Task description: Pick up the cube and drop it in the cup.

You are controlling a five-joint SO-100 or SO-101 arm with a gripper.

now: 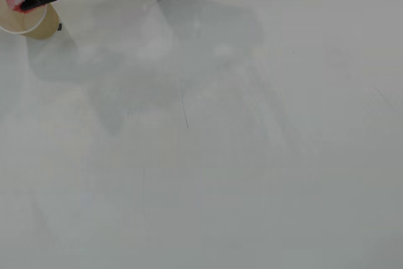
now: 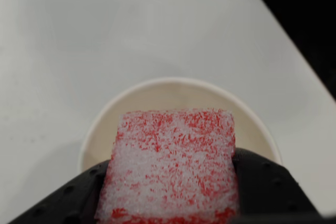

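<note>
The cube (image 2: 170, 163) sits clamped between the two jaws of the gripper (image 2: 170, 182), gripped on opposite side faces, directly above the open mouth of the cup (image 2: 100, 129). It looks light, rough-faced and easy to hold. The cup stands on the white table (image 2: 79, 35) below.
</note>
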